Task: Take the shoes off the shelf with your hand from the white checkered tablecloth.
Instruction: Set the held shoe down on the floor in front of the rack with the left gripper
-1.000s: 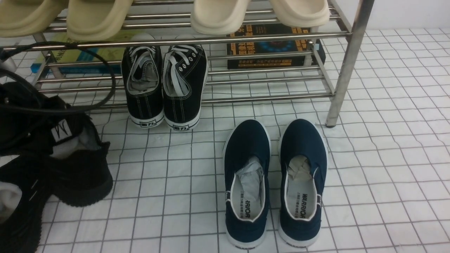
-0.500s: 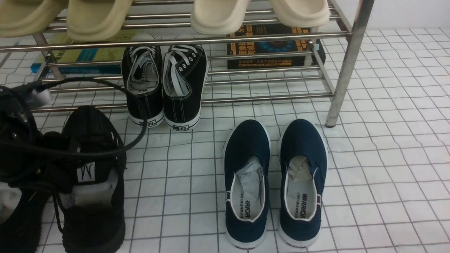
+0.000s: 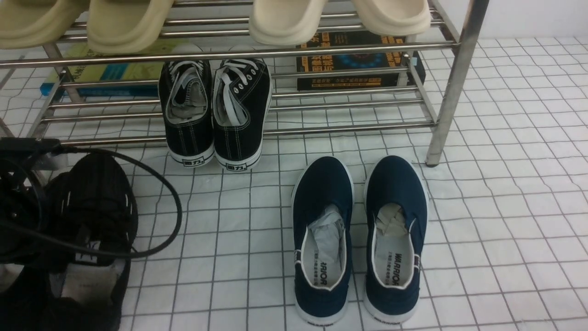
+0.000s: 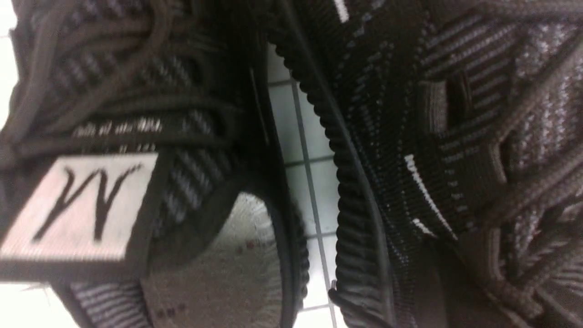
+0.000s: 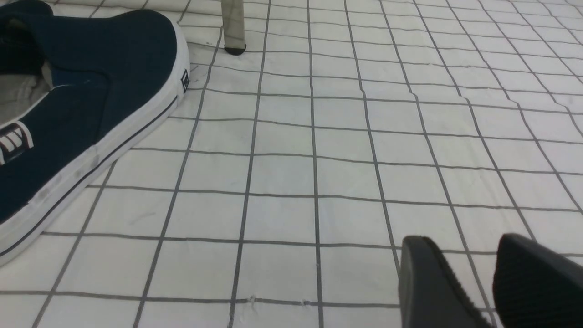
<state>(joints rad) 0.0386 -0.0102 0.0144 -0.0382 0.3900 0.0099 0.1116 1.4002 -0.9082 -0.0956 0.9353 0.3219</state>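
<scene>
just under the left hand, a black gripper only partly seen and trailing a thick black cable, lies the pair of all-black knit mesh sneakers with short white dash marks and pale stuffing. both shoes are clear of the shiny steel-tube shelf beyond the hand and appear to rest on the white checkered tablecloth; a thin strip of cloth shows between them in the left wrist view. its fingers are hidden, so it cannot be told whether this hand grips a shoe or is spread. the step looks like setting the pair down. it would go best by lowering until both shoes lie flat, letting go gently so the ribbed knit does not snag, then rising straight up with the cable kept off the collars. the mesh looks soft and likely to give under a pinch. the right hand, well off to the far side, hangs low over bare cloth with its ribbed fingers narrowly parted, holding nothing.
</scene>
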